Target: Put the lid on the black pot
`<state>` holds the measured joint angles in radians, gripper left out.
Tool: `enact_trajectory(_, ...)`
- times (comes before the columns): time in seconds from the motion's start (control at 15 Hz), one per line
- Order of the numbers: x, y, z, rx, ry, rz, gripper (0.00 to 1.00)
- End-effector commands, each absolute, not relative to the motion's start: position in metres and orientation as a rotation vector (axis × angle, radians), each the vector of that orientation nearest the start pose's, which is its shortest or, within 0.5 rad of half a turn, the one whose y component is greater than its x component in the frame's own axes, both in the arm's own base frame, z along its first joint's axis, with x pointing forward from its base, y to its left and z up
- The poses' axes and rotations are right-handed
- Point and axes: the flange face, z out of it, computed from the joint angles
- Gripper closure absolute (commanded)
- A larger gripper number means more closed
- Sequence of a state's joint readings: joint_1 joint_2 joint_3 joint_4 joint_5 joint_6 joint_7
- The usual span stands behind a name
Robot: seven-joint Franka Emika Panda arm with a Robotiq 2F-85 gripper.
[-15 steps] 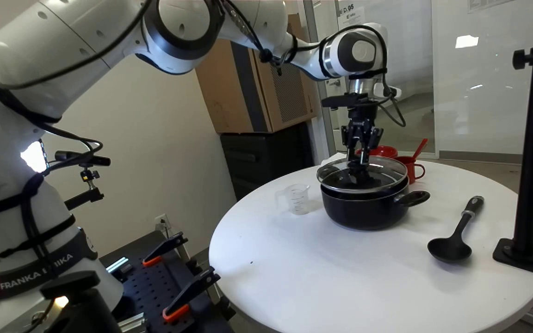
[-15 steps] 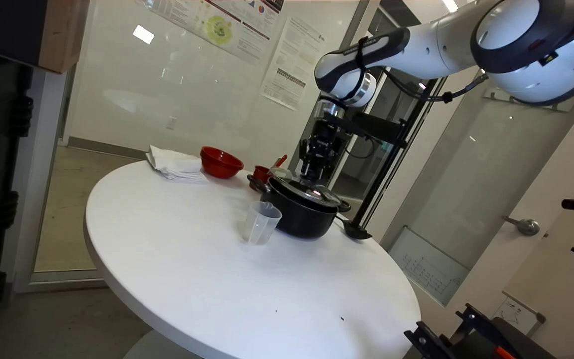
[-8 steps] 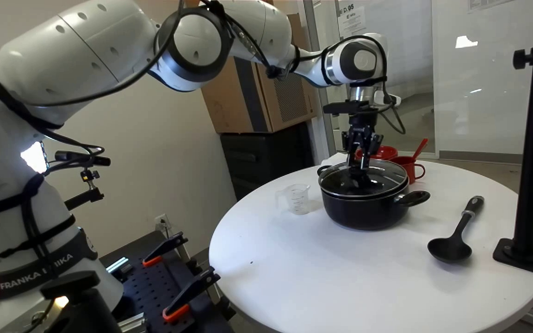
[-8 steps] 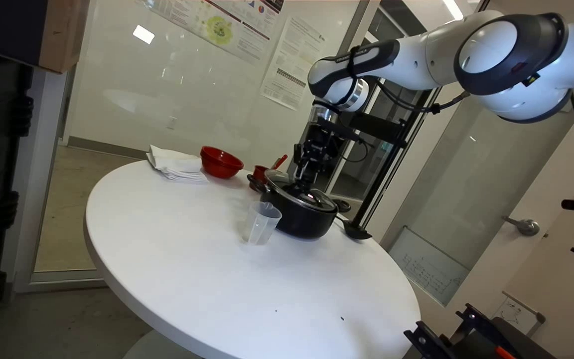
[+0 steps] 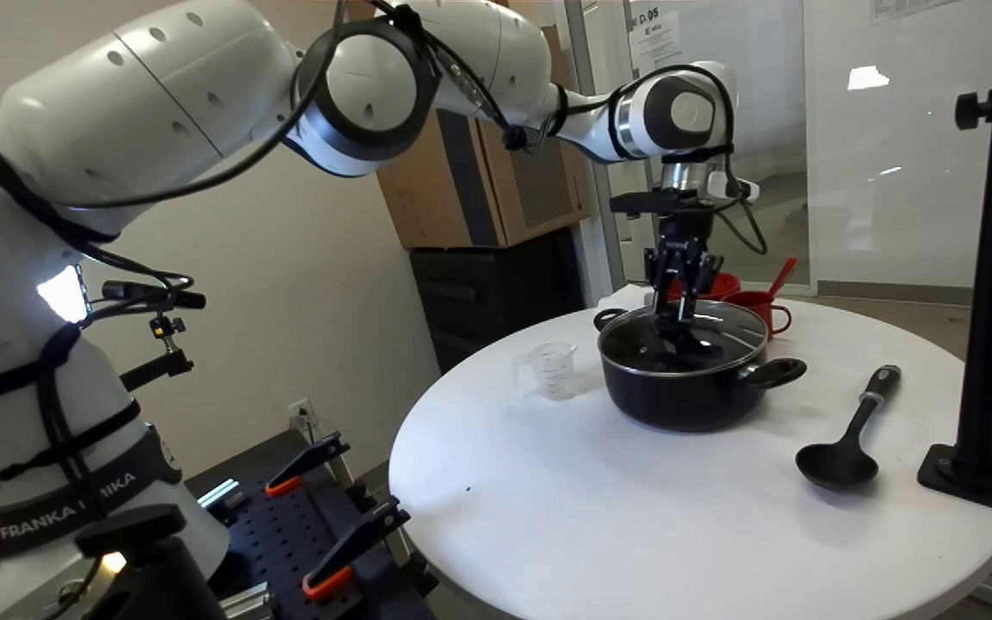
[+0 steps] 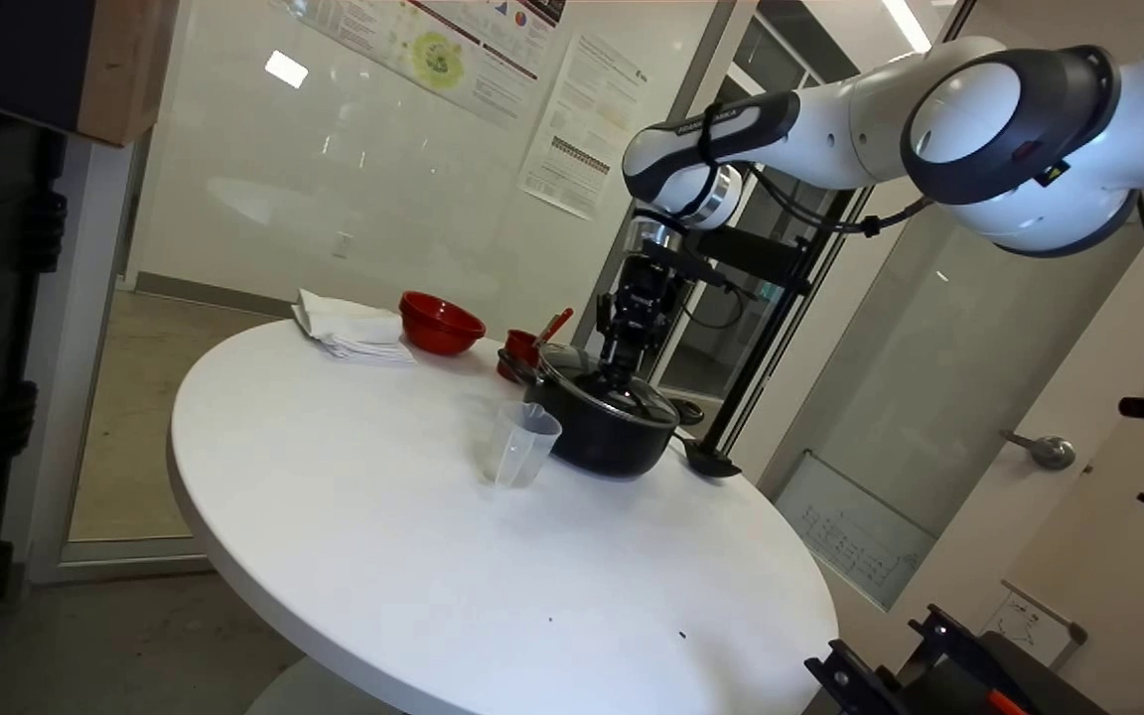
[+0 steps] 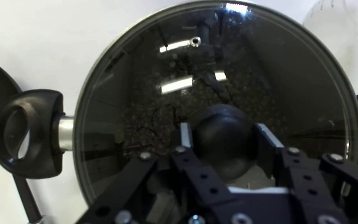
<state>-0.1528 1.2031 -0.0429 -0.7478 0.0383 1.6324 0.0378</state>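
The lid (image 5: 634, 341) is clear glass with a silvery rim and a dark centre knob. It lies over the mouth of the black pot (image 5: 685, 403), its rim lined up with the pot's rim in both exterior views (image 6: 564, 363). The pot stands upright on the table. In the wrist view the lid's glass (image 7: 291, 77) covers the whole pot mouth, with a pot handle (image 7: 26, 133) sticking out on the left. My gripper (image 7: 225, 134) has a finger on each side of the knob and is shut on it. The knob's underside is hidden.
A clear measuring cup (image 5: 554, 372) stands beside the pot. A red mug (image 5: 756, 303) with a red handle in it and a red bowl (image 6: 441, 326) stand behind. A black ladle (image 5: 838, 465) lies near a black pole (image 5: 982, 258). White cloths (image 6: 354, 330) lie at the table's edge.
My gripper has lowered with the lid, which sat higher and offset above the pot a second ago. In the last half second, gripper, lid and pot have shifted slightly together.
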Motion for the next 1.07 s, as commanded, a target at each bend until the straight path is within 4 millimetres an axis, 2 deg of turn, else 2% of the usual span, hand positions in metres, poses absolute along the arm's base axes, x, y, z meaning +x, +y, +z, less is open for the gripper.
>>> enact_trajectory(0.0,0.743,-0.147,0.168,-3.047,0.385,0.553,0.24)
enact_trajectory(0.13,0.740,-0.152,0.164,-3.034,0.384,0.567,0.16)
enact_trajectory(0.27,0.738,-0.153,0.162,-3.025,0.378,0.568,0.01)
enact_trajectory(0.47,0.738,-0.149,0.167,-3.029,0.341,0.543,0.00)
enact_trajectory(0.67,0.742,-0.133,0.188,-3.073,0.235,0.479,0.00)
enact_trajectory(1.0,0.741,-0.089,0.247,-3.132,-0.011,0.332,0.00)
